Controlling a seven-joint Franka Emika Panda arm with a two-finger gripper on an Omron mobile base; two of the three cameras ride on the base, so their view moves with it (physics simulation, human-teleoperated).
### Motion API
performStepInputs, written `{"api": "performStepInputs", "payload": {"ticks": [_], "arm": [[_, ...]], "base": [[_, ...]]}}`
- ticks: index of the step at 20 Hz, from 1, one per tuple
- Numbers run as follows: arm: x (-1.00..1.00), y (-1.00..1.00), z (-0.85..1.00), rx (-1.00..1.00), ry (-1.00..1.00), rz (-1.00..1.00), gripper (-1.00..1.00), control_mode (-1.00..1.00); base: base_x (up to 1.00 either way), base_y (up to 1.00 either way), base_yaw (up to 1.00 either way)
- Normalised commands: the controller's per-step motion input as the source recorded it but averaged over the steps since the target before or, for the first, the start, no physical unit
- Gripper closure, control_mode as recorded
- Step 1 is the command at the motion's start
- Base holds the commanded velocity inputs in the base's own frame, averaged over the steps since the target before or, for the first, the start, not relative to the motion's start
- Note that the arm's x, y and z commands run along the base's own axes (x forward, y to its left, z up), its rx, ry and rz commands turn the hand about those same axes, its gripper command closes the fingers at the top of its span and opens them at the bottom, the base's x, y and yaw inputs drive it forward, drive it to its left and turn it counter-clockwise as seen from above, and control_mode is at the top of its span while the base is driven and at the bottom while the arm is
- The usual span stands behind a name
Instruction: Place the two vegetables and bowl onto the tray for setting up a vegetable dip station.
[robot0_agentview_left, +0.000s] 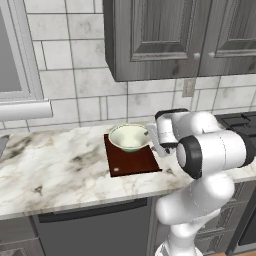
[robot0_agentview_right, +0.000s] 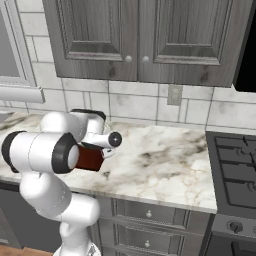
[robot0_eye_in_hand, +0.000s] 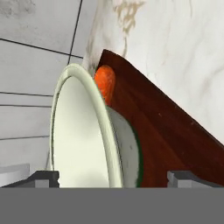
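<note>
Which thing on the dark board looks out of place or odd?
The pale greenish-white bowl stands on the reddish-brown tray, crowding the orange carrot; a dark green edge, perhaps the other vegetable, shows beneath its foot.

A round, pale greenish-white bowl (robot0_agentview_left: 129, 137) with a wide flaring rim sits upright on a flat, dark reddish-brown tray (robot0_agentview_left: 131, 161), which lies on the marble surface and bears a small pale spot near one corner. An orange carrot (robot0_eye_in_hand: 105, 82) rests on the tray just behind the bowl.
</note>
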Motion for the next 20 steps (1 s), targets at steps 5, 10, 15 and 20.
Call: {"api": "performStepInputs", "payload": {"ticks": [5, 10, 15, 20], "arm": [[-0.02, -0.04, 0.35, 0.0, 0.0, 0.0, -1.0, -1.0], [-0.24, -0.22, 0.29, 0.0, 0.0, 0.0, -1.0, -1.0], [-0.31, -0.28, 0.44, -0.03, 0.03, 0.0, -1.0, -1.0], [-0.28, -0.18, 0.39, -0.1, 0.06, 0.0, -1.0, -1.0]], "base": [[0.0, 0.0, 0.0], [0.0, 0.0, 0.0], [0.0, 0.0, 0.0], [0.0, 0.0, 0.0]]}}
